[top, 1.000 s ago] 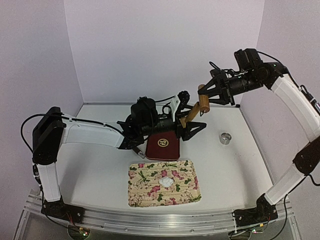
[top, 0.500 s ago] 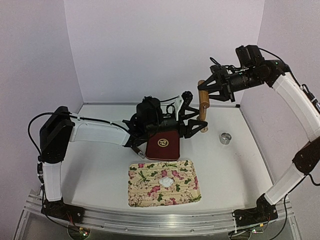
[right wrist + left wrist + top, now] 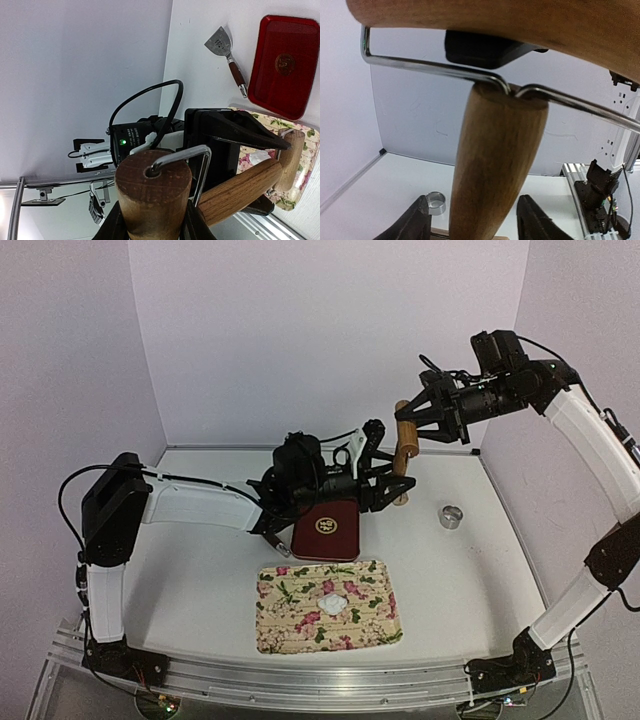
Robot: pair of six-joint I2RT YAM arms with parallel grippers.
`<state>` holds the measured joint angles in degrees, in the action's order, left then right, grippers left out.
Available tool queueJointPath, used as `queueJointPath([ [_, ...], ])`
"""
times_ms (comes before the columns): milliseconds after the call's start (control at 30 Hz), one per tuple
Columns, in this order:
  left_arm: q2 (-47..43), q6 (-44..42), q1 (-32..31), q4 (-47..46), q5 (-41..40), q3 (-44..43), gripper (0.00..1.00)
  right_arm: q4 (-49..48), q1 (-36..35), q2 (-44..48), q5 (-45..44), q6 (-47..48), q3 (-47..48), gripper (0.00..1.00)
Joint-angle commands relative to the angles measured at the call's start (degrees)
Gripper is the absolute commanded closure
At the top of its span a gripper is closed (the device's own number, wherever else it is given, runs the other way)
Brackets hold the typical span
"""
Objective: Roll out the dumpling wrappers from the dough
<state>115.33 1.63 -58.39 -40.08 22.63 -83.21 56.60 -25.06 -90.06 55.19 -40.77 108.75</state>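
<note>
Two jaws flank one rolling pin [image 3: 404, 452]; one dough lump [image 3: 338, 601].

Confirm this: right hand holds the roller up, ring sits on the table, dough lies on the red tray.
Wrong tray: the top view shows the dough on the floral tray. The rest stands: right hand holds the roller up, ring sits on the table.

The left arm [image 3: 200, 508] and right arm [image 3: 590, 445] share one build: smooth white shell links between chunky black joint housings, thin black cables [image 3: 176, 83] looping alongside, and an angular black left hand [image 3: 393, 487] and right hand [image 3: 409, 432] (a tiny green light [image 3: 123, 142] glows on one module).
</note>
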Motion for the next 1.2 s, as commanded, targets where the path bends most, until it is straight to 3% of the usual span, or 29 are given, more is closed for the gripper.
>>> queueJointPath([
  [0,1.8,0.0,0.0,-1.5,-1.7,-4.6,0.50,-3.2,-0.3,0.7,2.2,0.1,1.6,1.00],
  [133,2.7,0.1,0.0,-1.9,-1.5,-6.4,0.65,-3.2,-0.3,1.4,1.7,0.1,0.4,1.00],
  [333,-0.5,-2.1,0.0,-0.3,-3.6,-2.3,0.99,-3.0,-0.2,3.9,-4.0,0.7,-2.3,1.00],
  [533,-7.7,-7.5,0.1,7.9,-5.8,6.2,1.00,-2.4,0.0,7.7,-12.7,1.4,-9.1,0.95],
  [733,-11.9,-10.9,0.0,20.4,-8.4,8.2,1.00,1.6,0.0,8.2,-18.4,4.4,-16.6,0.91],
  [1167,-12.3,-15.7,-1.8,36.4,-10.4,4.1,1.00,1.0,-0.2,2.3,-11.3,9.6,-24.8,0.63],
])
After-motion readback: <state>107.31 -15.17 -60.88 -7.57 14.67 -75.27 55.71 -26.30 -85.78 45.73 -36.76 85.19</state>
